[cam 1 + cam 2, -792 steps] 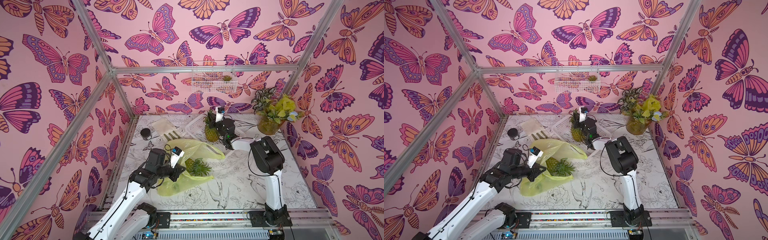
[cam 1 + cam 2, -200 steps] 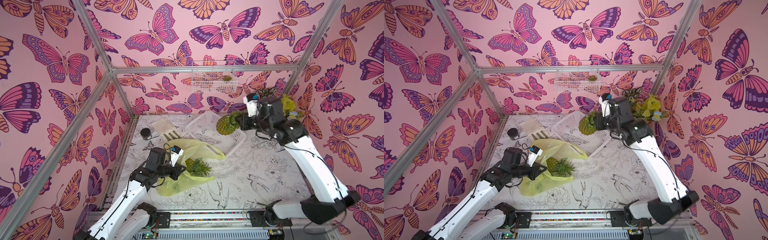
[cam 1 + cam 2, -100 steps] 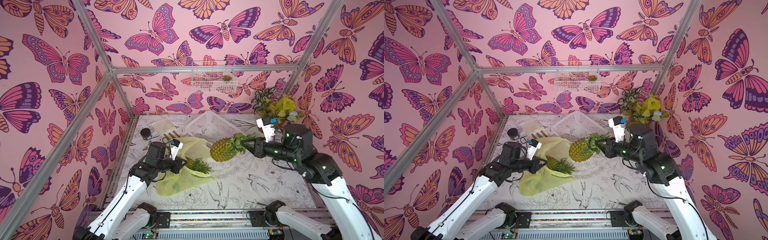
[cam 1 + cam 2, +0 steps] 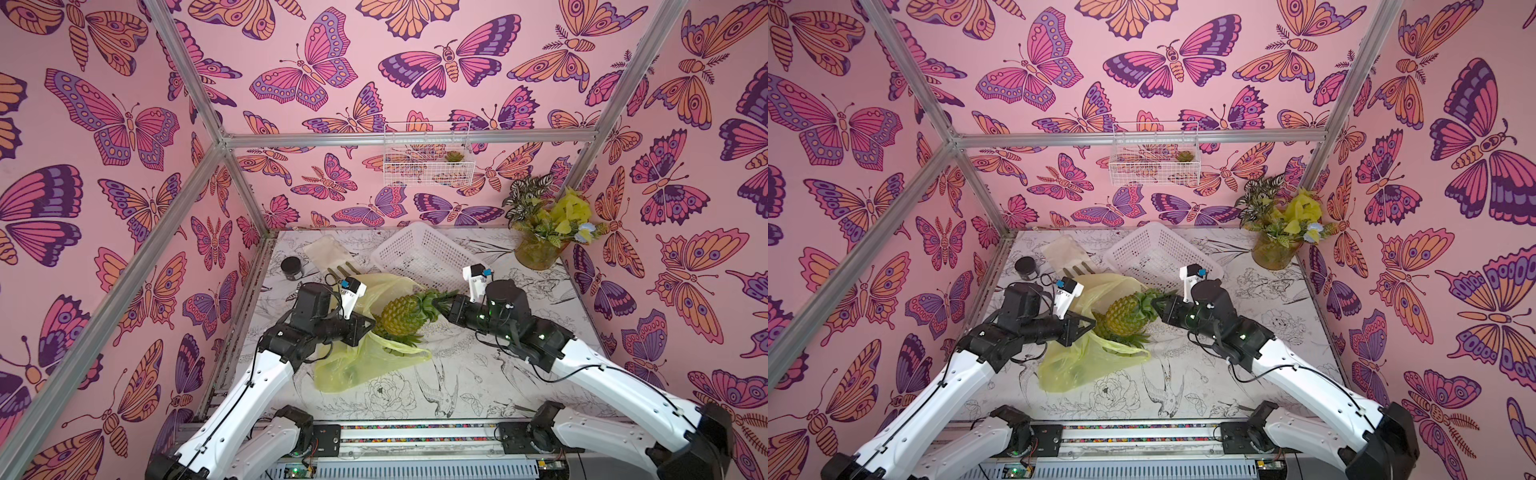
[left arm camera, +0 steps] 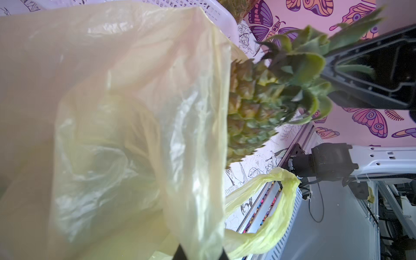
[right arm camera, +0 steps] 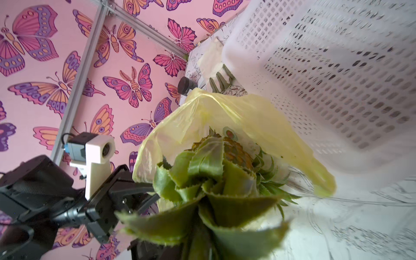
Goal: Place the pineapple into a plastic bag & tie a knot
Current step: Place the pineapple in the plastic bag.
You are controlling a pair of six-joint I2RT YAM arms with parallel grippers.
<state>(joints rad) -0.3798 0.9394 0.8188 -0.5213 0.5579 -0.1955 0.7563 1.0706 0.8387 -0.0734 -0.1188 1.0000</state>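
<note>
Now right end effector (image 4: 437, 306) tight around pineapple (image 4: 401, 320) crown, left end effector (image 4: 368, 328) tight on plastic bag (image 4: 357, 368).

A golden-brown pineapple (image 4: 401, 318) hangs on its side above the middle of the table. Its green crown points to 3 o'clock, clamped in the right gripper (image 4: 436, 304). Its base, at 9 o'clock, sits at the open mouth of the plastic bag (image 4: 353, 368). The bag is thin, translucent yellow-green and crumpled, and spreads toward 7 o'clock. The left gripper (image 4: 368, 325) pinches its raised rim. One handle loop (image 5: 276, 202) dangles loose.
</note>
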